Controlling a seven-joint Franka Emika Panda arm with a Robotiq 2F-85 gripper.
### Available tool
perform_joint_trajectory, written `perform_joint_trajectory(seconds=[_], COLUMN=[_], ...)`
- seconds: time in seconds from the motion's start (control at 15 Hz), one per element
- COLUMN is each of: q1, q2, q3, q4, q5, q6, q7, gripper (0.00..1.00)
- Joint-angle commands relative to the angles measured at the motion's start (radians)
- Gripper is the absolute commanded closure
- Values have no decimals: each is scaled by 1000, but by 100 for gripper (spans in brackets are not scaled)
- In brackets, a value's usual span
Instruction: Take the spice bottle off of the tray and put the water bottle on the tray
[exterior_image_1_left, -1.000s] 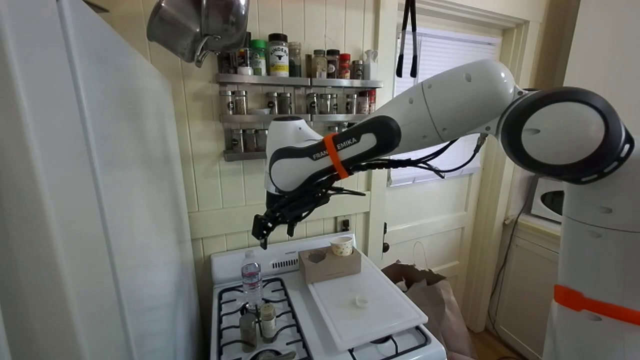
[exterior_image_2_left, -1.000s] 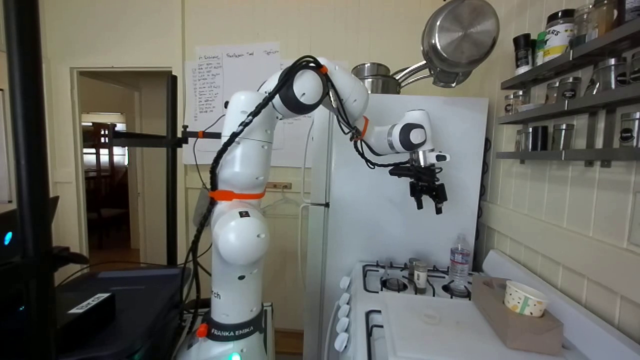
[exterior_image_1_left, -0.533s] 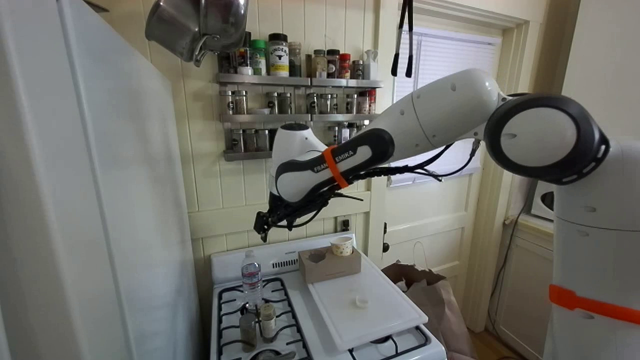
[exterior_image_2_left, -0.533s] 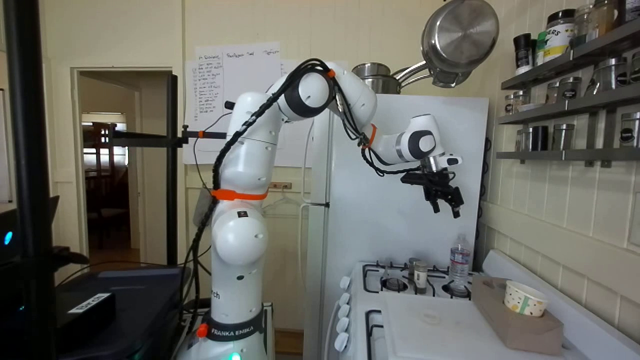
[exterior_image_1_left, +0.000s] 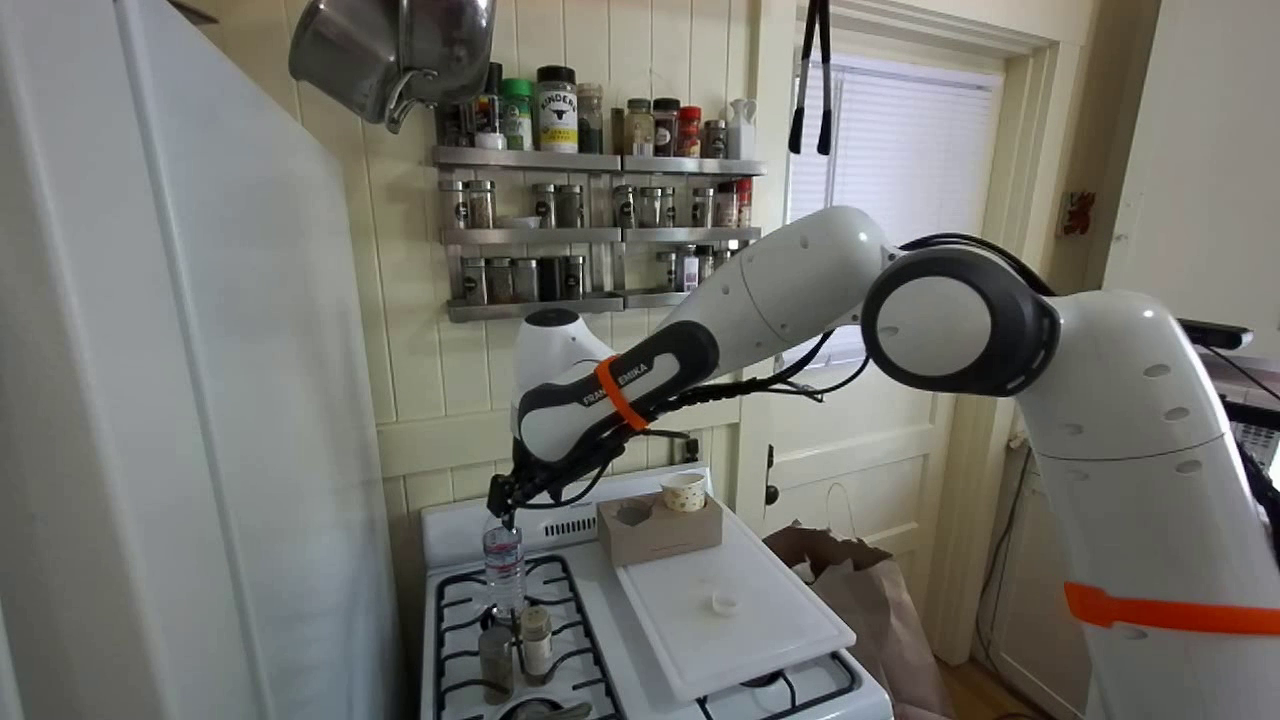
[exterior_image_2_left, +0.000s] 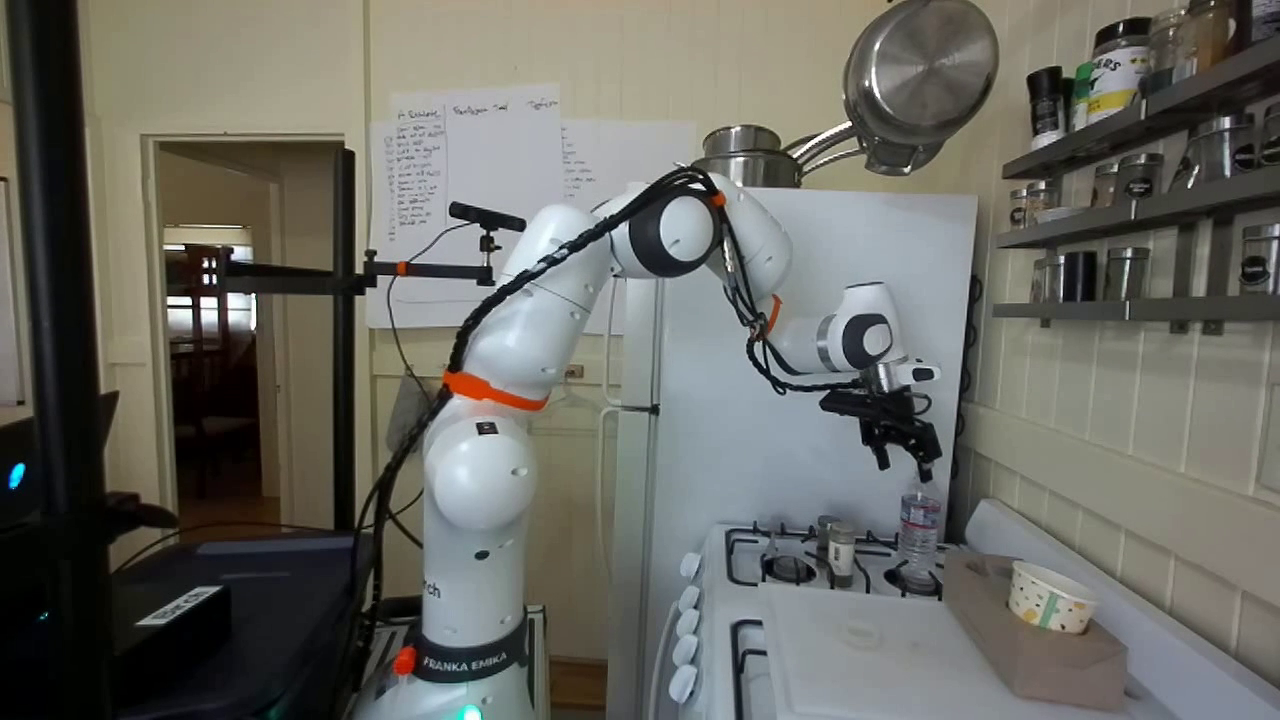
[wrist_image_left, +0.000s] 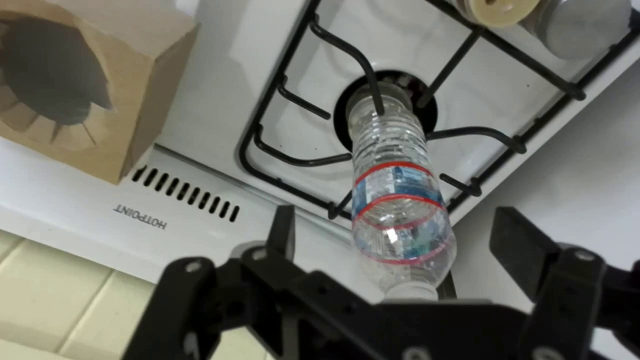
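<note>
In an exterior view: water bottle (exterior_image_2_left: 919, 525) is upright at the back of the stove (exterior_image_2_left: 735, 603), long axis vertical, neck up. Gripper (exterior_image_2_left: 904, 467) hangs tilted right above it; one jaw tip overlaps the cap, contact can't be told. Jaws visibly parted. Tray (exterior_image_2_left: 900, 670) lies flat on the stove, apart from the bottle. Row of knobs (exterior_image_2_left: 685, 651) shows only here.

In an exterior view: bottle vertical here too, its top overlapped by the gripper. Jaws nearly edge-on, so spread can't be read. Grey jar (exterior_image_1_left: 496, 665) and labelled jar (exterior_image_1_left: 537, 645), both short, stand upright on the stove off the tray, just beside each other, near the bottle; can't tell which is the spice one. Small pale thing (exterior_image_1_left: 724, 604) on the tray, too small to identify. Cardboard box (exterior_image_1_left: 660, 545) at the tray's back end, patterned cup (exterior_image_1_left: 684, 492) set in its top. Paper bag (exterior_image_1_left: 870, 620) beside the stove, seen only here.

Wrist view: bottle seen from above, base at the burner (wrist_image_left: 342, 120), neck aimed at the gripper. Jaws spread wide, one each side of the bottle, gap to both. Grate prongs (wrist_image_left: 320, 160) point in round the base; can't tell if it rests on them or between. HOTPOINT lettering (wrist_image_left: 140, 216) legible only here, upside down.
</note>
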Motion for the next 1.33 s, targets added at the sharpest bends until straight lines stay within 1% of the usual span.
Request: perform_joint_trajectory(seconds=[0.0,0.2,0.27,0.33,0.6,1.13,1.2,1.27], q1=[15,15,12,20,24,50,53,56], q2=[9,8,30,43,92,202,210,219], q3=[-12,-16,-14,-25,-32,-38,-39,-40], q4=[13,14,32,43,95,260,274,286], q5=[8,8,10,-14,-22,-14,-13,-13], q6=[-1,-1,8,15,7,-16,-19,-18], q7=[-5,-4,-15,-6,-27,-73,-75,-76], gripper=[0,0,0,0,0,1,10,26])
